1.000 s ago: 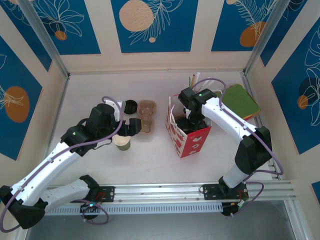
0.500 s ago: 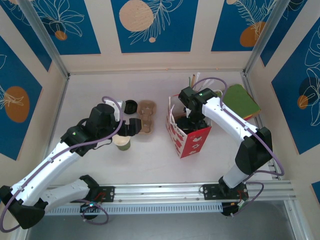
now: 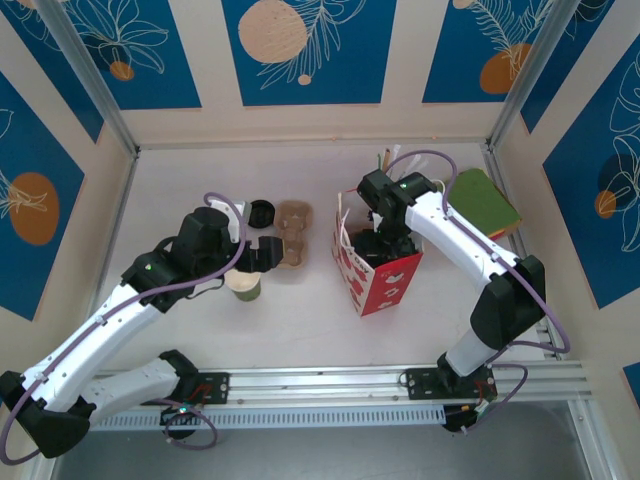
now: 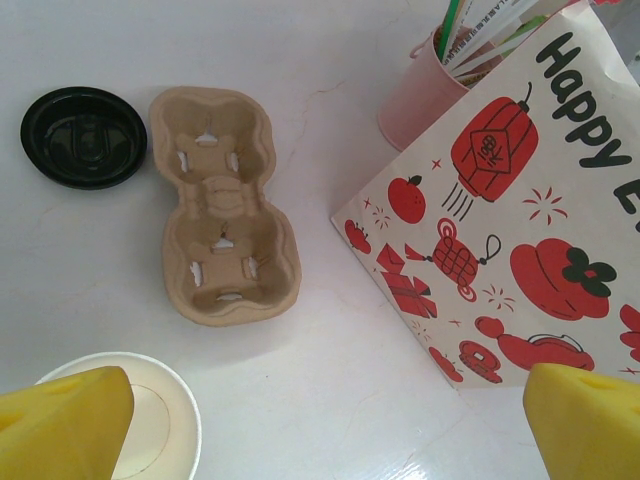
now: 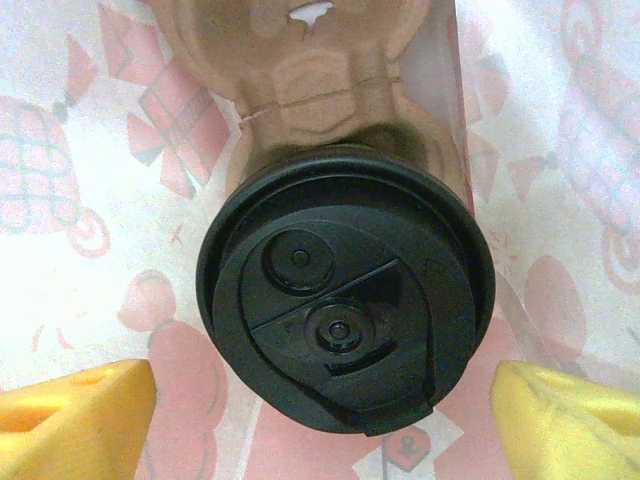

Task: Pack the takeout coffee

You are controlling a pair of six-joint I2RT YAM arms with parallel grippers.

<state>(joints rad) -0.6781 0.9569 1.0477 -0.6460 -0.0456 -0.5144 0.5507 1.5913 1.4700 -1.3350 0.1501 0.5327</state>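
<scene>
The takeout coffee (image 5: 345, 330) stands inside the red-and-white bag (image 3: 385, 280), its round black lid facing up, seated in a brown carrier (image 5: 320, 70). My right gripper (image 5: 322, 385) reaches down into the bag's mouth (image 3: 380, 245). It is open, with a yellow fingertip (image 5: 90, 415) on either side of the lid and a gap to each. My left gripper (image 4: 325, 400) hangs open over bare table (image 3: 262, 252), between a lidless green cup (image 4: 150, 420) and the bag (image 4: 520, 200), holding nothing.
A loose black lid (image 4: 84, 136) and an empty brown two-cup carrier (image 4: 222, 205) lie left of the bag. A pink cup of straws (image 4: 425, 95) stands behind the bag. A green pad (image 3: 480, 200) lies at the back right. Walls close in the table.
The right wrist has edged very slightly over the bag. The left arm has not moved.
</scene>
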